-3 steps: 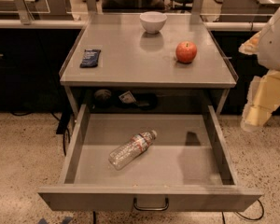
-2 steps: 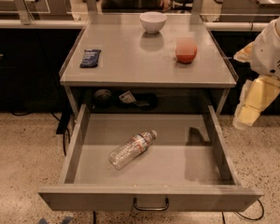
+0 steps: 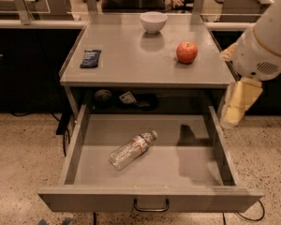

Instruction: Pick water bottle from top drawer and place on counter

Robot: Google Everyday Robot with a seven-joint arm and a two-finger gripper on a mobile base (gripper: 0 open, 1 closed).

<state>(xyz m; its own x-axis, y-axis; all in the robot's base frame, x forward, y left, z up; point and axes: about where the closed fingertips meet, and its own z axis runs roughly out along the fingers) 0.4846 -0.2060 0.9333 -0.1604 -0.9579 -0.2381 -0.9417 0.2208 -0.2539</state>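
Fingers point(image 3: 242, 100) right of water bottle point(image 3: 132, 150) (apart)

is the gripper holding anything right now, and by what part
Nothing is held. The gripper hangs empty just right of the top drawer, while the water bottle lies on its side on the drawer floor, apart from it.

Arm point(image 3: 264, 41) is cut off by the right and top edges. Its hand point(image 3: 236, 109) hangs at the drawer's point(image 3: 150, 201) right side, hiding part of that wall. Items point(image 3: 131, 99) in the dark gap under the tabletop point(image 3: 145, 60) are too dim to identify. Bottle point(image 3: 131, 150) label print is too small to read.
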